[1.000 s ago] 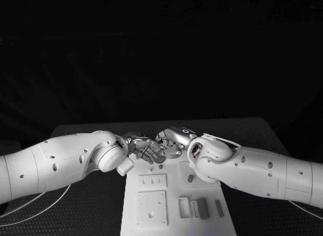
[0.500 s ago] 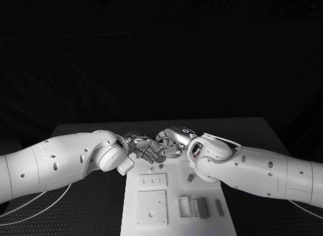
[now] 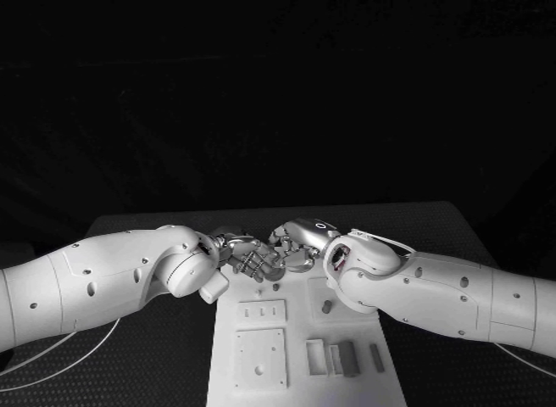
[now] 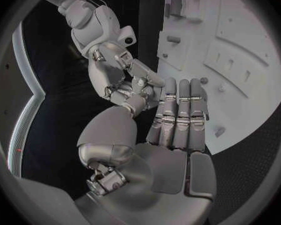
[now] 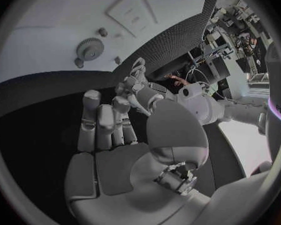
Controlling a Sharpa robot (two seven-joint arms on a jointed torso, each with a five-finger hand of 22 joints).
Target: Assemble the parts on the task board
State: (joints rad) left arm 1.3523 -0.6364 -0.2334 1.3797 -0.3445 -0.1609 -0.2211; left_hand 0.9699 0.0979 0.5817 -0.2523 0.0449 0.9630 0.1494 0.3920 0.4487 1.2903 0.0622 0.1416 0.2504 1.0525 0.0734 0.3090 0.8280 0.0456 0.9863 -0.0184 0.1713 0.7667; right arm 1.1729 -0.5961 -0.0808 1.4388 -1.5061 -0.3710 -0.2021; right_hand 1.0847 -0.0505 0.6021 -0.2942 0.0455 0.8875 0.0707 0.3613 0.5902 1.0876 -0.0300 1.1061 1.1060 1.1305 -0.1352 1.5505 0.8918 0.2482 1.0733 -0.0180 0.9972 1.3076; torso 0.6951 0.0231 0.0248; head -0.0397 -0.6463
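Table: a black table [image 3: 144, 225] with a finely textured top stood in the foreground of the head view; its far edge ran straight across.
Backdrop: beyond the table everything was dark; no wall, window or floor could be made out.
Side area: the right wrist view showed a cluttered area of equipment and cables [image 5: 225, 32] past the table edge; details were too small to identify.
Light: illumination fell on the table area; the backdrop remained dark.

Dim, colourless scene; fisheye-bent, dark-rimmed wrist views
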